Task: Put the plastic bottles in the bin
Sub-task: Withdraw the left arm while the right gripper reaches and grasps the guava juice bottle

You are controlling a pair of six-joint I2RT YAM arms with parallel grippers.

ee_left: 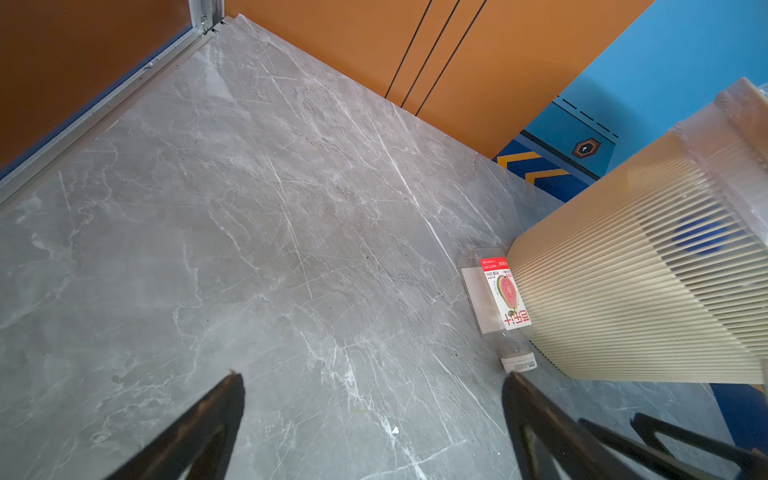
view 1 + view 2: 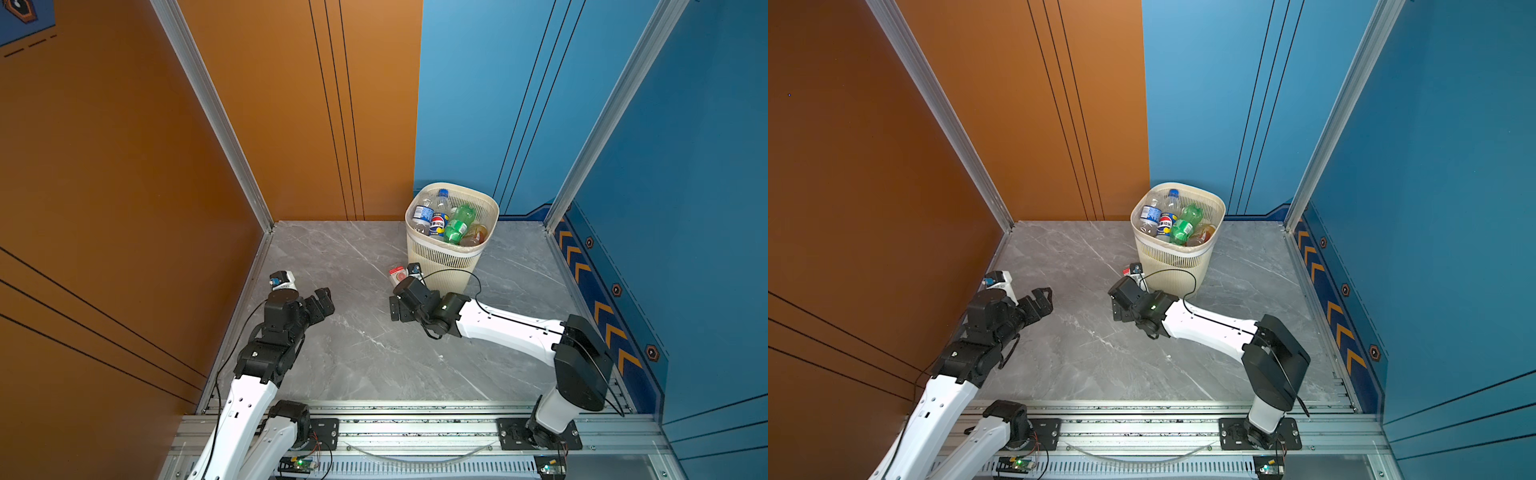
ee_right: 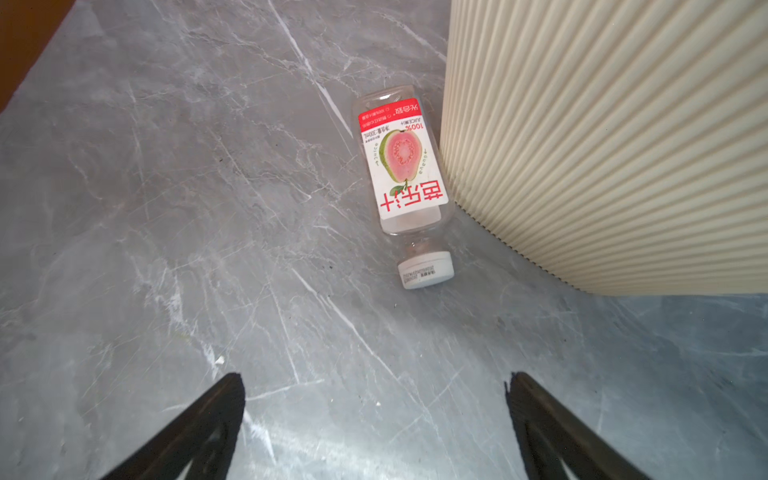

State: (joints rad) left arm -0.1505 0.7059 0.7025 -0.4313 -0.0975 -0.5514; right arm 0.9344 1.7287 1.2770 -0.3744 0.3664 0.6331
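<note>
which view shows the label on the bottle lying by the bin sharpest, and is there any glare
right wrist view: juice bottle label crisp, pale sheen on the floor; left wrist view: label smaller, still legible; both top views: bottle tiny, partly hidden, label unreadable.

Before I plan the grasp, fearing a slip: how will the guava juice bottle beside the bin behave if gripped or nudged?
The guava juice bottle looks empty, so probably light and easily dented. Lying on its side on the smooth tabletop, it may skid or roll. The bin alongside could block it.
</note>
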